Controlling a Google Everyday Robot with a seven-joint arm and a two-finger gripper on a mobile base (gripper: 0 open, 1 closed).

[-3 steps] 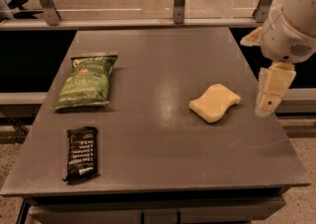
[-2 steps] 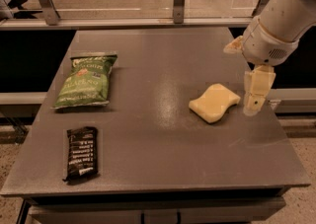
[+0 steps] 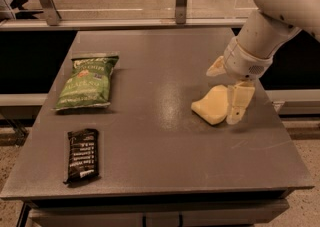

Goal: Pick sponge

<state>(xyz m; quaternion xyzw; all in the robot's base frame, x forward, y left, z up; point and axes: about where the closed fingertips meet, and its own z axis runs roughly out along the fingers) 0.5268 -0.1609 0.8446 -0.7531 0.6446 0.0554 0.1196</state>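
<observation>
The sponge is a pale yellow foam block lying flat on the right half of the grey table. My gripper hangs from the white arm at the upper right and is open over the sponge's far right end. One cream finger stands against the sponge's right side, covering part of it. The other finger is behind the sponge, raised and apart from it. Nothing is held.
A green chip bag lies at the table's left. A black snack bar lies at the front left. A glass rail with metal posts runs along the table's far edge.
My arm has swung left and down from beyond the table's right edge, so the gripper now stands at the sponge's right end. The sponge has not moved.
</observation>
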